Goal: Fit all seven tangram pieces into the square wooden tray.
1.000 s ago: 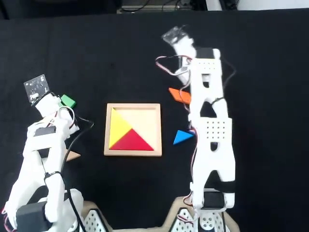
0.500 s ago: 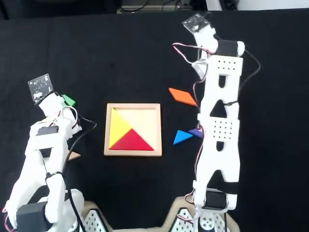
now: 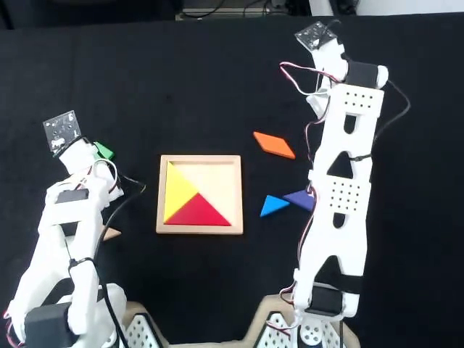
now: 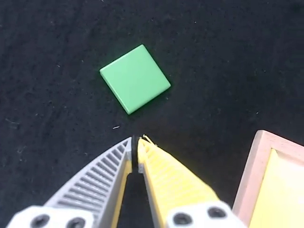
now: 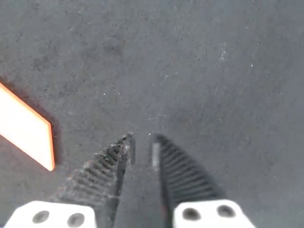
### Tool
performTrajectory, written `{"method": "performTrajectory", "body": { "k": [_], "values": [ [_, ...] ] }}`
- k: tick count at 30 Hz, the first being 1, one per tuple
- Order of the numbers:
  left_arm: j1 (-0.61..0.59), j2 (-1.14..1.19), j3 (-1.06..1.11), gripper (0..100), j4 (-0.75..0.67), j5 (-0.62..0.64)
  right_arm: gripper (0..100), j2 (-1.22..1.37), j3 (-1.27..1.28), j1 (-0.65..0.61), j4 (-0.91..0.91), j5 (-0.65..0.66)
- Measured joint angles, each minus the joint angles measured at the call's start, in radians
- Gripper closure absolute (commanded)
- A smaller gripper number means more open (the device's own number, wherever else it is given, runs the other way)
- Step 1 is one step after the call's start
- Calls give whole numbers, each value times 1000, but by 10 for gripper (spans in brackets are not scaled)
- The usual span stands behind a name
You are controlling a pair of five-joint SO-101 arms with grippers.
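My left gripper (image 4: 137,140), fingertips pressed together and holding nothing, hangs just short of the green square (image 4: 135,79), which lies flat on the black cloth, near the square wooden tray (image 3: 199,159) on its left side. My right gripper (image 5: 141,142), jaws parted by a thin slit and empty, hangs over bare cloth beside the orange parallelogram (image 5: 23,128). In the tray sit a yellow triangle (image 3: 180,190) and a red triangle (image 3: 199,214), their edges touching; the rest of the tray floor is bare. A blue triangle (image 3: 273,206) and a purple piece (image 3: 299,198) lie to the tray's right. I judge the pieces light, rigid and smooth-faced, so thin that only their edges offer purchase. For the square I would spread my fingers, straddle two parallel sides and close low against the cloth; a high or corner pinch would likely let it skid or twist out
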Motion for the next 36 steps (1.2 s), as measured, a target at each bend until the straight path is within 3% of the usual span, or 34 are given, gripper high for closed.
{"method": "performTrajectory", "body": {
  "k": [3,4,6,7,9,11,15,21,32,36],
  "values": [
    [0,0,0,970,0,0,616,0,0,-2,0,-72],
    [0,0,0,970,0,0,678,0,0,-2,0,-94],
    [0,0,0,970,0,0,975,0,0,-2,0,-97],
    [0,0,0,970,0,0,982,0,0,-2,0,-66],
    [0,0,0,970,0,0,825,0,0,-12,0,35],
    [0,0,0,970,0,0,776,0,12,-43,0,58],
    [0,0,0,970,0,-17,815,0,21,-78,0,-40],
    [0,0,0,970,0,-26,989,-17,109,-117,0,-60],
    [0,0,0,970,0,-29,941,-503,632,-180,0,-150],
    [0,0,0,970,0,-29,941,-697,945,-262,-5,-20]
  ]
}}
